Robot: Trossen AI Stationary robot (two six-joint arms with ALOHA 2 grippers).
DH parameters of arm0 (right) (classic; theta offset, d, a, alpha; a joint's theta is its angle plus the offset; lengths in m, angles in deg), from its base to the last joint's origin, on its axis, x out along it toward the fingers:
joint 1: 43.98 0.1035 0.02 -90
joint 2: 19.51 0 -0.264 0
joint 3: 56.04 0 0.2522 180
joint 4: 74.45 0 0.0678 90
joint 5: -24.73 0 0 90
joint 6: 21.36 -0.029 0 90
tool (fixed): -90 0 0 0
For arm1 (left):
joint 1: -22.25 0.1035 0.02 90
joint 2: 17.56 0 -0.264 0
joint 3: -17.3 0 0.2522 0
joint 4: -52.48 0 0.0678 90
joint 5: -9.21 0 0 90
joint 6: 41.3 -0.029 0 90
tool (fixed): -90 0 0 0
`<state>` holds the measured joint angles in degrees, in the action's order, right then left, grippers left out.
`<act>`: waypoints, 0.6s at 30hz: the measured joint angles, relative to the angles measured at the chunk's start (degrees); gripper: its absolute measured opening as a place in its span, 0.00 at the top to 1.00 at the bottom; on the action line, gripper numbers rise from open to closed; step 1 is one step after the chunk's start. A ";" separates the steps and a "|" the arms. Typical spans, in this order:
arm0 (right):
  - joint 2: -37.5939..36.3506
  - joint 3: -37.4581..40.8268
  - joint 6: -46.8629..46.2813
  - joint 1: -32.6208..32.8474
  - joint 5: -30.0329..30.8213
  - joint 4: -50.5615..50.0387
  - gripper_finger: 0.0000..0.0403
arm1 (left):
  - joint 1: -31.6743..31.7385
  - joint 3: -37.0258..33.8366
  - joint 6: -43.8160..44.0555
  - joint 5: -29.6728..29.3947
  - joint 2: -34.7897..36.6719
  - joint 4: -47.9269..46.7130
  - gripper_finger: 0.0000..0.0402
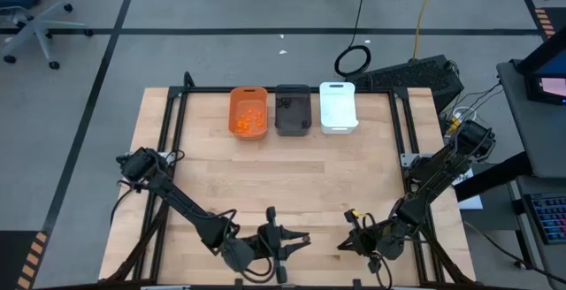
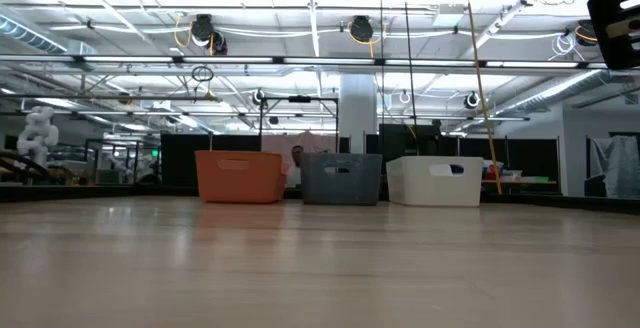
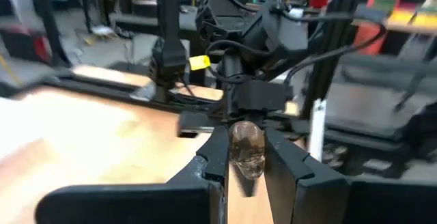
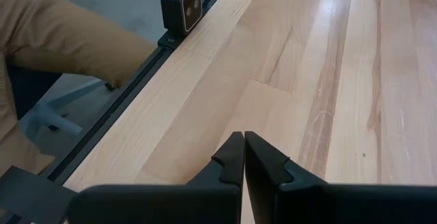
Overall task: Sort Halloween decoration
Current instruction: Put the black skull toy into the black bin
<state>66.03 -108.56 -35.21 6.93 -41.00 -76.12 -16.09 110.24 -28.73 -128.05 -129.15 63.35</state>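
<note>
The left gripper [image 3: 247, 157] pinches a small translucent skull [image 3: 246, 149] between its fingers; the right gripper [image 4: 244, 157] waits closed, empty. Next: carry it to the grey bin [image 1: 293, 110].

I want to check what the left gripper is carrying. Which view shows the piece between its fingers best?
The left wrist view: a small translucent skull-shaped piece sits clamped in the left gripper, filling the frame's middle. The high view shows only that gripper at the table's near edge, piece barely discernible. The low and right wrist views miss it.
</note>
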 joint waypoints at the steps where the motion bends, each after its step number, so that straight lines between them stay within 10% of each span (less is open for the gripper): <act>1: 0.00 0.00 0.00 0.00 0.00 0.02 1.00 | 0.27 0.00 2.16 0.97 0.00 0.14 0.87; 18: 0.00 0.02 -0.24 0.00 -0.04 -0.36 1.00 | 12.36 -0.04 1.78 6.86 10.64 -23.30 0.87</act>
<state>66.03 -108.54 -35.45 6.93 -41.04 -76.48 -3.73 110.20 -26.95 -121.19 -118.51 40.06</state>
